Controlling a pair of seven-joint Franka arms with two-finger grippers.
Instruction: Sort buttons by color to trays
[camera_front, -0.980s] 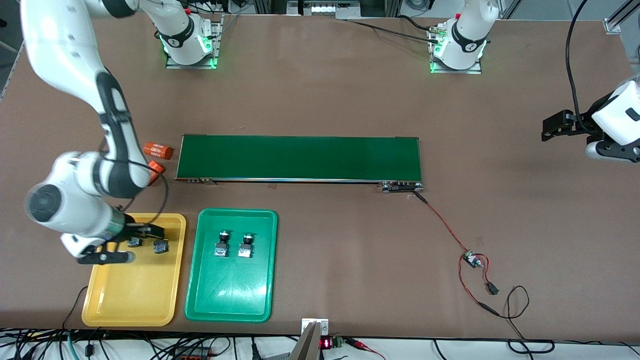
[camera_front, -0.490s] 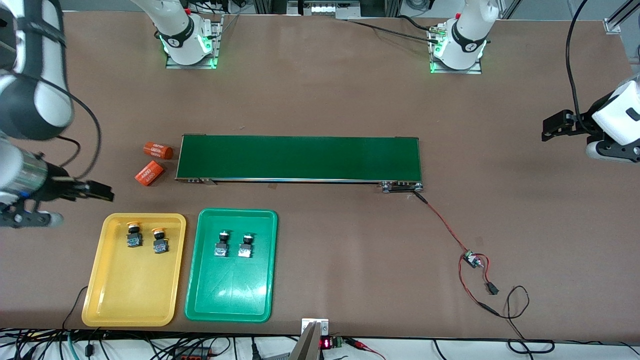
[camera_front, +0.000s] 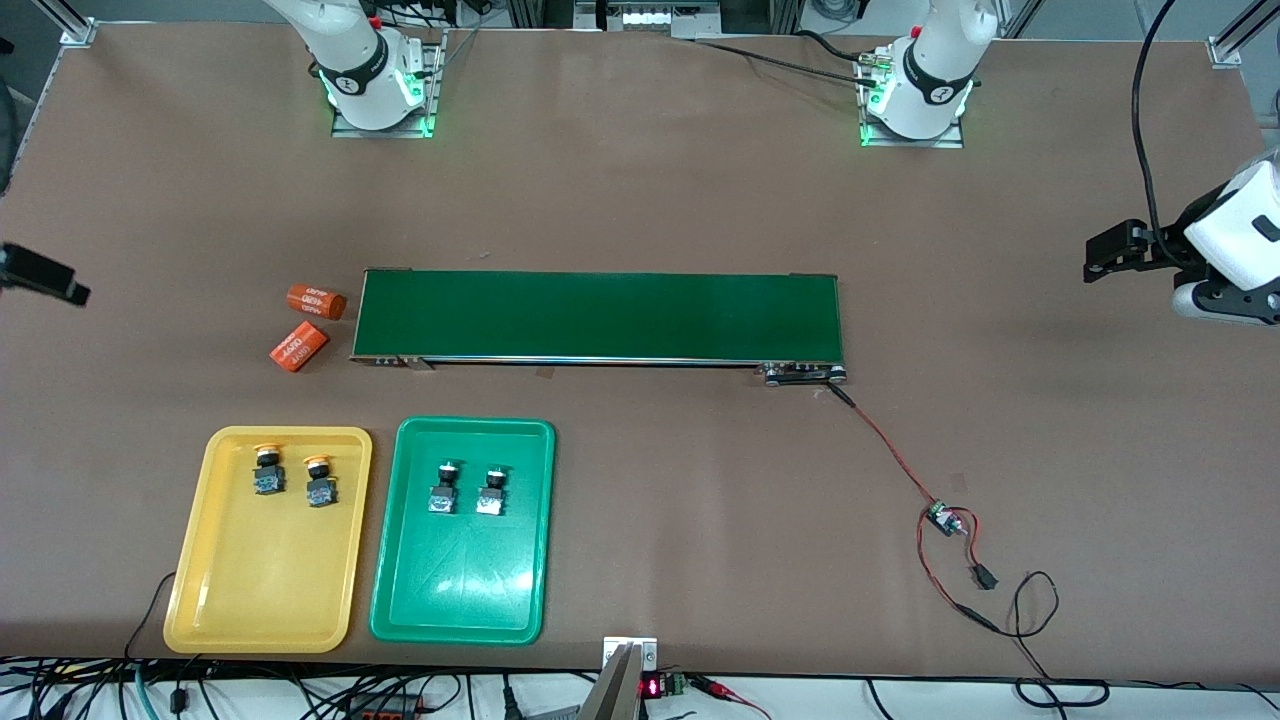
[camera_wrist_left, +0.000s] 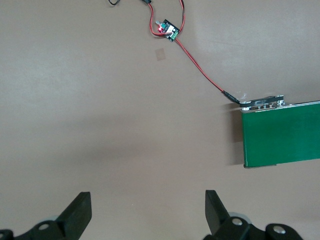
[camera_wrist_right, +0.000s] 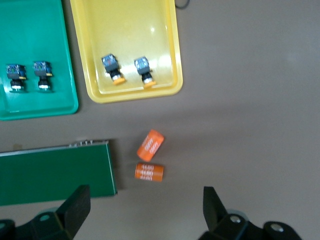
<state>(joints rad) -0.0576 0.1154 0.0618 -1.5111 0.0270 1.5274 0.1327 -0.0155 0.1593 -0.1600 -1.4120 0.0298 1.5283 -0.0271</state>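
Two yellow-capped buttons (camera_front: 266, 470) (camera_front: 320, 481) lie in the yellow tray (camera_front: 265, 585), at its end nearer the conveyor. Two green-capped buttons (camera_front: 442, 487) (camera_front: 491, 492) lie in the green tray (camera_front: 455, 585) beside it. My right gripper (camera_wrist_right: 144, 207) is open and empty, high over the table at the right arm's end; only its tip (camera_front: 40, 272) shows in the front view. Its wrist view shows both trays (camera_wrist_right: 165, 30) (camera_wrist_right: 35, 107) and all the buttons. My left gripper (camera_wrist_left: 147, 210) is open and empty, waiting over bare table at the left arm's end (camera_front: 1105, 258).
A long dark-green conveyor belt (camera_front: 600, 315) lies across the table's middle. Two orange "4680" cylinders (camera_front: 316, 300) (camera_front: 299, 347) lie at its end toward the right arm. A red-black wire with a small circuit board (camera_front: 940, 518) runs from its other end.
My right gripper has risen from the yellow tray and swung off toward the table's edge, leaving a yellow-capped button in the tray. The left arm has not moved.
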